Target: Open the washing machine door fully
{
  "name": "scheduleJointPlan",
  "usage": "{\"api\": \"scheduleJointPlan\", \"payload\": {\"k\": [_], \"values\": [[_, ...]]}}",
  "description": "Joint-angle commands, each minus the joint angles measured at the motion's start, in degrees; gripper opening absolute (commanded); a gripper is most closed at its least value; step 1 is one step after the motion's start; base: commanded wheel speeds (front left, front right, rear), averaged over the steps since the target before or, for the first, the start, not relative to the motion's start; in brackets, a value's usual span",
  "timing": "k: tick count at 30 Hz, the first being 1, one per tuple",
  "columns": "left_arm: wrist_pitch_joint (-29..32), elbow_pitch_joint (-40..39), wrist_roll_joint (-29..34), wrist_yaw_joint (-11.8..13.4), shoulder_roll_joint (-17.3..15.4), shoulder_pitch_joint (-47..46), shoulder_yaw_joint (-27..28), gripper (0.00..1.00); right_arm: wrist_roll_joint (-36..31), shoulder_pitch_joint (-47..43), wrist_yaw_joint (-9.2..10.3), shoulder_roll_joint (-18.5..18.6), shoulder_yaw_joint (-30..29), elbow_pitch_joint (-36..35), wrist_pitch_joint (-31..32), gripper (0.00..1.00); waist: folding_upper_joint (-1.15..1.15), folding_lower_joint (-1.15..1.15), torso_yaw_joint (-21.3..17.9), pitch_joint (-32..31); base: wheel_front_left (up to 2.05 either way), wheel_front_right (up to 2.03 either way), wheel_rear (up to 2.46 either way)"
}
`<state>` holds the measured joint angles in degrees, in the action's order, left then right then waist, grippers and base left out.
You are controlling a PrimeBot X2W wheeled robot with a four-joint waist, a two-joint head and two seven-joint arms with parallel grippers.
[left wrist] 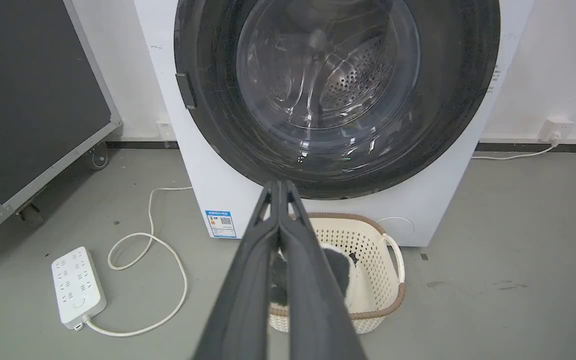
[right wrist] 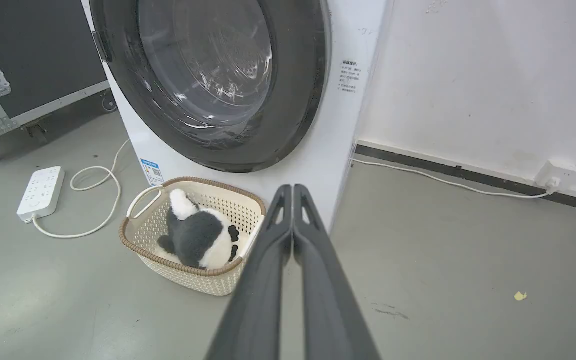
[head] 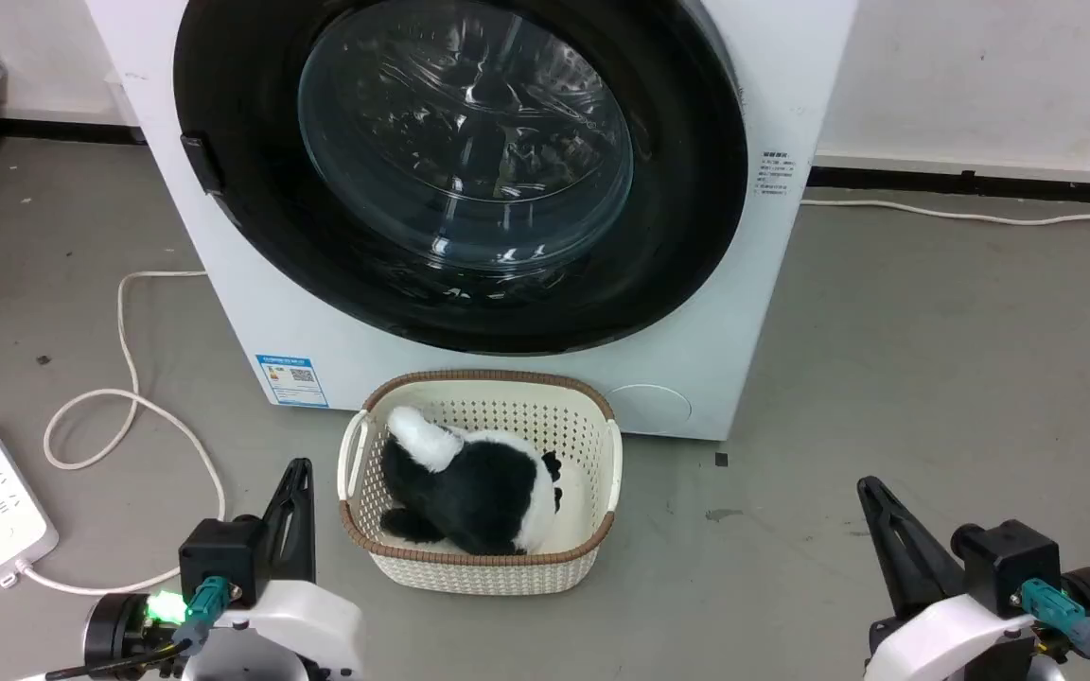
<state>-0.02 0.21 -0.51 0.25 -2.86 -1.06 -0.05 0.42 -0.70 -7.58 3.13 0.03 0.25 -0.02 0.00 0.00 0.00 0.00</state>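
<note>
Head view: edge tab on the washing machine door lies far left, nearer my left gripper than right gripper. Both are closed, empty.

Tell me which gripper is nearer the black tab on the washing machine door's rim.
Left. The left gripper sits low, roughly beneath the tab; the right gripper is low too, far across beyond the washing machine door's opposite side.

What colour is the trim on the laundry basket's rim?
Brown, on a cream basket; clearest in the head view.
</note>
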Motion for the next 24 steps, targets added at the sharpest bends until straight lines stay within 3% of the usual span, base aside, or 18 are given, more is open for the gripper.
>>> {"api": "scheduleJointPlan", "payload": {"k": [1,24], "values": [[0.0,-0.2,0.5,-0.2,0.0,1.1,0.0,0.0,-0.4,0.7,0.09,-0.2,0.0,-0.2,0.0,0.0,0.0,0.0,0.0,0.0,0.0,0.0,0.0],[0.0,-0.2,0.5,-0.2,0.0,1.1,0.0,0.0,-0.4,0.7,0.09,-0.2,0.0,-0.2,0.0,0.0,0.0,0.0,0.0,0.0,0.0,0.0,0.0]]}}
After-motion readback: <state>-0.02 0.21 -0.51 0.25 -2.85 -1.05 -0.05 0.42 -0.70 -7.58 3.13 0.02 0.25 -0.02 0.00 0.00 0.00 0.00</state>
